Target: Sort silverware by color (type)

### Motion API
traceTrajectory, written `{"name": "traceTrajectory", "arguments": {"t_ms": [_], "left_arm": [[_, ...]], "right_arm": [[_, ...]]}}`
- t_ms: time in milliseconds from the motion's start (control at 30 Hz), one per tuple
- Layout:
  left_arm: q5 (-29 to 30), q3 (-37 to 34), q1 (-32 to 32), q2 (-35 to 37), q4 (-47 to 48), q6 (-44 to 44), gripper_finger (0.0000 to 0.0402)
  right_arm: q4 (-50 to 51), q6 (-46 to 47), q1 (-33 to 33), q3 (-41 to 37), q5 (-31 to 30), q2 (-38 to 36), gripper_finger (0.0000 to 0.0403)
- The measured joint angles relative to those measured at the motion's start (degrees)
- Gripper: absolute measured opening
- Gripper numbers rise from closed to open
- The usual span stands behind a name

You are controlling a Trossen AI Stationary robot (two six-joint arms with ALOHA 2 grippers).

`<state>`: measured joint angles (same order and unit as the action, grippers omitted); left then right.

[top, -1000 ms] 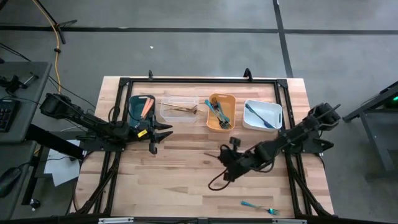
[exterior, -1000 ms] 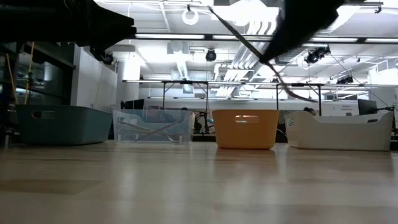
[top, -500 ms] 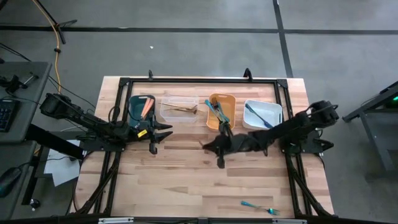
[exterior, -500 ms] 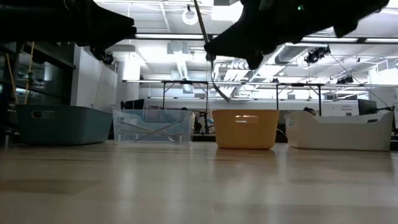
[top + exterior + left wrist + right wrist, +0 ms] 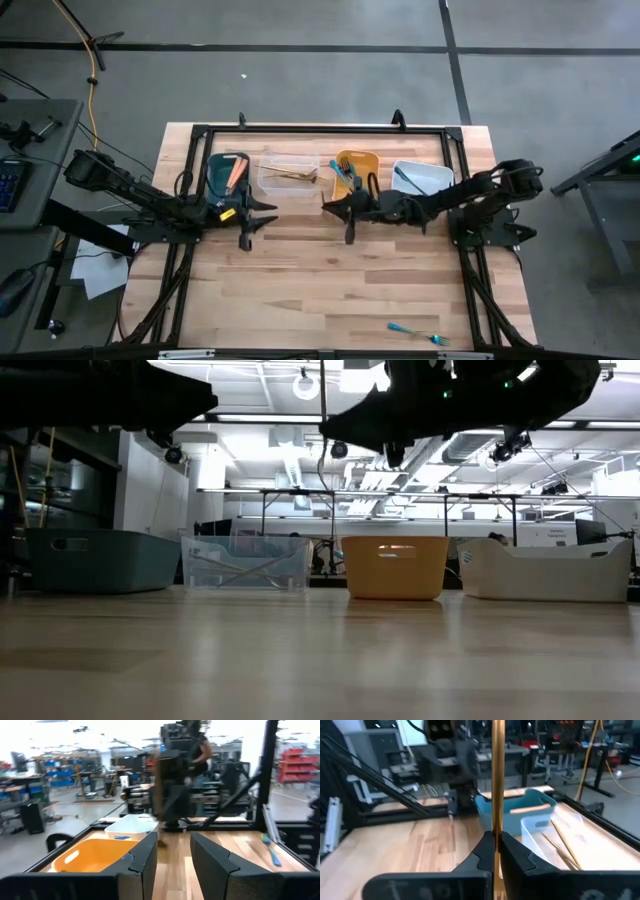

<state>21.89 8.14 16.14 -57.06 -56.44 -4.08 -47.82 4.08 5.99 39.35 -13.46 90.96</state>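
Note:
My right gripper reaches from the table's right to just in front of the orange bin, shut on a thin gold utensil. In the low view the gold utensil shows as a thin upright line. My left gripper waits open, with nothing between its fingers, in front of the teal bin. The teal bin holds a salmon-orange piece. Gold pieces lie in the clear bin. Teal-blue pieces are in the orange bin. One teal-blue fork lies flat near the table's front right. My right gripper pinches the gold utensil's thin shaft between its two fingers. The fingers come level from the table's right and lie across the shaft. The utensil stands upright in the hold, most of its length above the fingers, clear of the table and bins.
A white bin with a blue piece stands at the right end of the row of bins along the far side. A black frame runs around the table. Bare wood spreads across the middle and front.
My right gripper has gone toward the table's far edge and a little left, up to the orange bin, and has turned from slanting down to level. The gold utensil went with it and swung from slanted to upright.

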Motion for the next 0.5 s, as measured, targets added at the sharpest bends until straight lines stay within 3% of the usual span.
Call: {"name": "traceTrajectory", "arguments": {"t_ms": [500], "left_arm": [[-1.9,0.0,0.0,0.0,-0.5,-0.2,0.0111]], "right_arm": [[1.7,0.2,-0.1,0.0,2.7,0.0,0.0005]]}}
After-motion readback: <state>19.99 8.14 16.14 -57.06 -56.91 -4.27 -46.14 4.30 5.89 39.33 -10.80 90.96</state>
